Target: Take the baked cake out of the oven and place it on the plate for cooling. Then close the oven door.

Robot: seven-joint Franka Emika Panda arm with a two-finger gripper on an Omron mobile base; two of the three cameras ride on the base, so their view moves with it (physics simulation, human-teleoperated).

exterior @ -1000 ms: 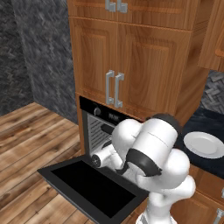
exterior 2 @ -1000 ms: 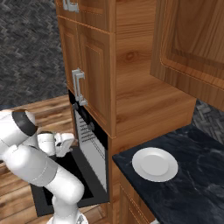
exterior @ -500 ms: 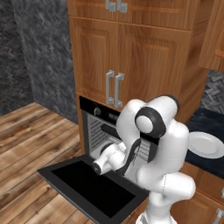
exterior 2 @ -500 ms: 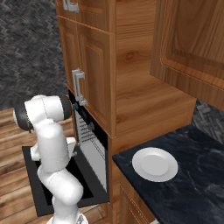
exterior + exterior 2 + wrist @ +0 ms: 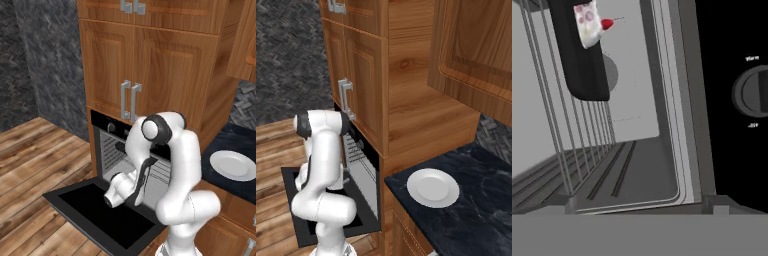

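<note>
The oven is black, set among wooden cabinets, and its oven door lies folded down flat. In the hand view, rolled sideways, the baked cake, a small white wedge with a red dot, sits on a black tray on the wire racks inside. My gripper hangs low over the door at the oven's mouth, pointing in, open and holding nothing. The cake is still some way off. The white plate rests on the dark counter to the right, also plate.
A round knob on the black control strip is close beside the hand. Wooden cabinet doors with silver handles stand above the oven. The dark stone counter stretches right of the oven. Wooden floor lies to the left.
The arm's elbow has swung up and straightened over the door. The hand stayed low at the oven opening, shifting only slightly. The jaws stayed open.
</note>
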